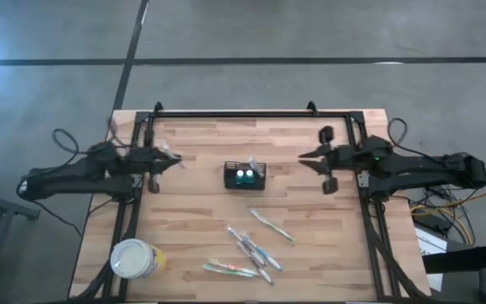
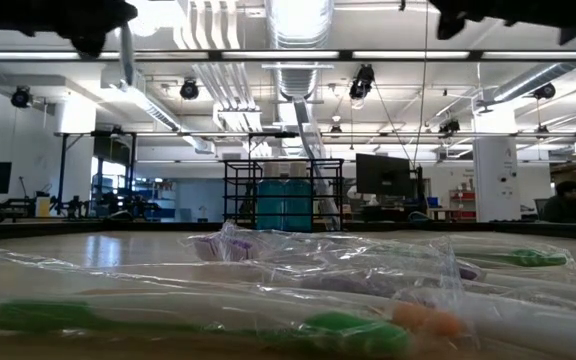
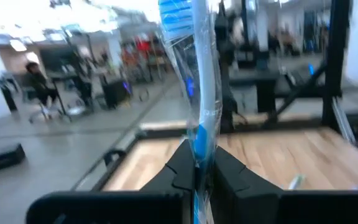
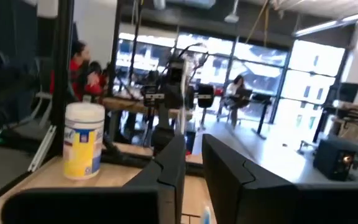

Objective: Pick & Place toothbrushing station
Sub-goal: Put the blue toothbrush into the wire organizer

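The black wire-mesh caddy [image 1: 245, 176] stands on its base mid-table with teal things inside; it also shows in the low view [image 2: 283, 195]. My left gripper [image 1: 165, 160] is left of the caddy, above the table, shut on a plastic-wrapped toothbrush [image 3: 194, 74] with a blue bristle head. My right gripper [image 1: 304, 156] hovers right of the caddy, pointing toward it. In the right wrist view [image 4: 193, 140] a narrow gap shows between its fingers, and it is empty. My left gripper pinches the wrapped toothbrush's handle [image 3: 201, 140] between its two fingers, about midway along it. The fingers come roughly level from the table's left and lie across the brush. The brush stands roughly upright, head up, lifted clear of the table, its lower end [image 2: 127, 60] hanging below the fingers.
Several wrapped toothbrushes [image 1: 251, 249] lie on the table near the front, close in the low view [image 2: 268, 290]. A yellow cup with a white lid [image 1: 133, 257] stands at the near left. Black frame rails [image 1: 251, 112] border the table. People sit in the room beyond.
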You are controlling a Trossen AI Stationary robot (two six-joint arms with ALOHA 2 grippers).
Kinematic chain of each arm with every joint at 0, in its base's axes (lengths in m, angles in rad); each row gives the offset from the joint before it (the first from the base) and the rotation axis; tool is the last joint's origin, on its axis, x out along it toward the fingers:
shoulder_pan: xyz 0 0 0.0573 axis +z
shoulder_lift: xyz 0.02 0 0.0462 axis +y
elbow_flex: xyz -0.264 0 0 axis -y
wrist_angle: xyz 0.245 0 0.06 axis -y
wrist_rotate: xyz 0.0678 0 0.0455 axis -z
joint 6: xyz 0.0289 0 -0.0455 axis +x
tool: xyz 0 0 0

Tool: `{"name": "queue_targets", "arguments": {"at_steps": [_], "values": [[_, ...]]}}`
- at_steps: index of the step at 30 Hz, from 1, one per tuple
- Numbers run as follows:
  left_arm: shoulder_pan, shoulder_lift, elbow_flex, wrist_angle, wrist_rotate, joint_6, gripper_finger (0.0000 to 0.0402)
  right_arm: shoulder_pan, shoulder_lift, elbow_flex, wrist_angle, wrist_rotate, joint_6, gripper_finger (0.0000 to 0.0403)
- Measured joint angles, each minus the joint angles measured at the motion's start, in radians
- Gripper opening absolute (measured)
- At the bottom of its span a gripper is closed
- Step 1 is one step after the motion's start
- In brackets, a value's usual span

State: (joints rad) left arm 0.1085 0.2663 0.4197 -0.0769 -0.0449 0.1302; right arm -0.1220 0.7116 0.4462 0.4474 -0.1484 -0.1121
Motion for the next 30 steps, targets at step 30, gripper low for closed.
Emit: {"name": "queue_targets", "arguments": {"at_steps": [30], "values": [[0.001, -0.244, -0.246, 0.085, -0.138, 0.06, 0.0022, -0.005, -0.552, -0.438, -0.01, 0.096, 0.105, 0.0008]]}}
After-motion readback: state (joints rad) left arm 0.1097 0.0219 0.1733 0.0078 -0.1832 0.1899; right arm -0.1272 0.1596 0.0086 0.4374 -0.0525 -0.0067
